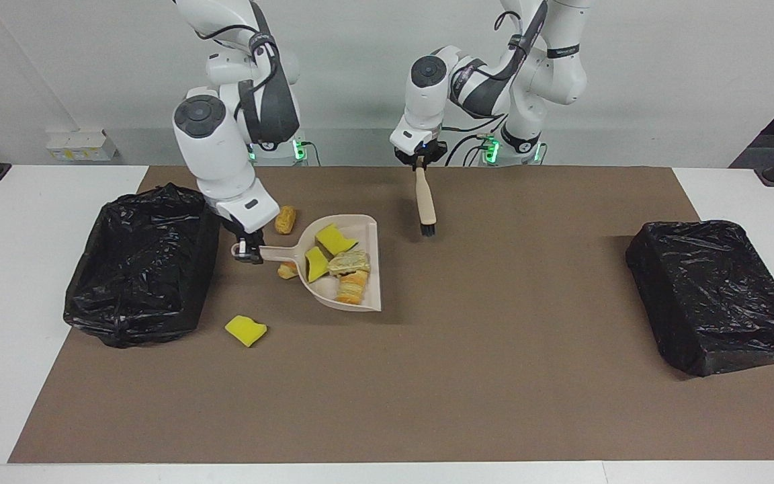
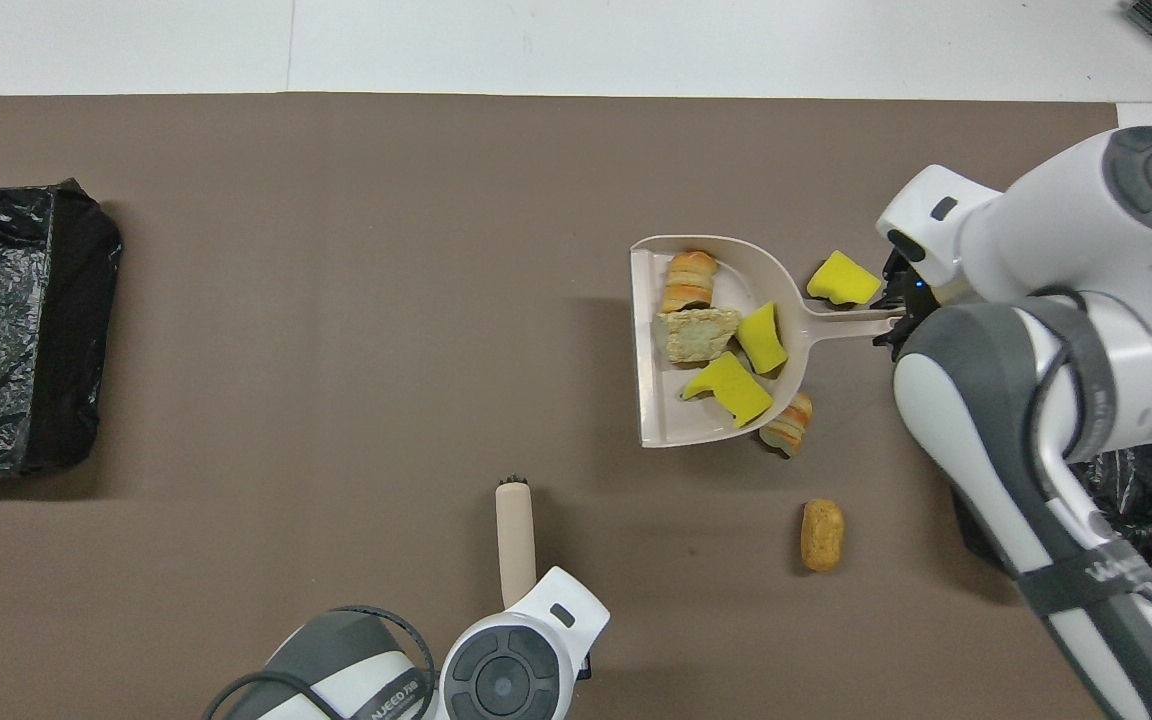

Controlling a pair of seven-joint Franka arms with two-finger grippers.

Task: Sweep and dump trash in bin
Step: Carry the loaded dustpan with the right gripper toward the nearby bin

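Note:
My right gripper is shut on the handle of the beige dustpan, held well above the mat beside the black-lined bin. Trash lies in the pan: two yellow sponge chunks, a bread piece and a croissant piece. Loose trash lies on the mat: a bread roll, a croissant partly under the pan, and a yellow sponge. My left gripper is shut on the brush, bristles down, near the robots' edge of the mat.
A second black-lined bin stands at the left arm's end of the table. A brown mat covers the table's middle. In the overhead view the right arm hides most of the bin at its end.

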